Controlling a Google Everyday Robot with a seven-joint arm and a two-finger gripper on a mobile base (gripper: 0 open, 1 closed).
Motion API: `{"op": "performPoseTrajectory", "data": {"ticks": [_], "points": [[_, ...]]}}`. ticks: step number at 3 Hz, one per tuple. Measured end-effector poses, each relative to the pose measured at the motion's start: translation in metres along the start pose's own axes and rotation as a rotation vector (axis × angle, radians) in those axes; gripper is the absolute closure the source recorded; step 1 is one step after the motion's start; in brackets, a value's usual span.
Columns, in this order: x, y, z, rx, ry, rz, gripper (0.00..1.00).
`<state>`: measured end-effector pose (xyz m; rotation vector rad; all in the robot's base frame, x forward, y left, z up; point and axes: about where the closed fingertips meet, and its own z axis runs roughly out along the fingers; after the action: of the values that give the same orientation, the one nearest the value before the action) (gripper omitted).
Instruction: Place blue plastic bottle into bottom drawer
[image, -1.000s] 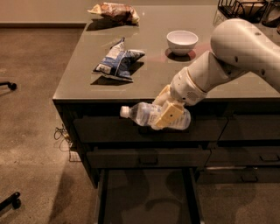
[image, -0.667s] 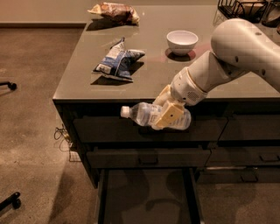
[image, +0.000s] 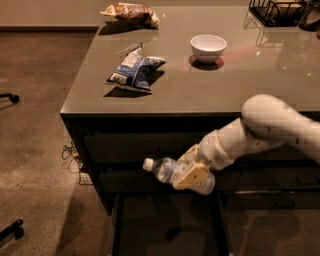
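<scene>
The blue plastic bottle (image: 170, 172) is clear with a white cap pointing left. It lies sideways in my gripper (image: 192, 172), whose tan fingers (image: 192, 177) are shut on its body. The white arm reaches in from the right. I hold the bottle in the air in front of the two closed drawer fronts, just above the open bottom drawer (image: 165, 225). That drawer is pulled out, dark and flat-bottomed, with the bottle's shadow on its panel.
On the grey counter (image: 200, 90) lie a blue and white snack bag (image: 134, 70), a white bowl (image: 208, 47), a brown snack bag (image: 131, 13) at the back left and a wire rack (image: 277, 11) at the back right. Brown floor lies left.
The arm and bottle have dropped from the level of the top drawer front to just above the open bottom drawer. The grip on the bottle is unchanged.
</scene>
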<state>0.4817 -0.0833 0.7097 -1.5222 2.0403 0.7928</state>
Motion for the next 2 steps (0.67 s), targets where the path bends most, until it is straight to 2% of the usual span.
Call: {"op": "performPoseTrajectory", "data": {"ticks": [1, 2], "points": [[0.0503, 0.0128, 0.0653, -0.029, -0.048, 0.100, 1.00], [0.0503, 0.0131, 0.0654, -0.030, -0.048, 0.100, 1.00]]}}
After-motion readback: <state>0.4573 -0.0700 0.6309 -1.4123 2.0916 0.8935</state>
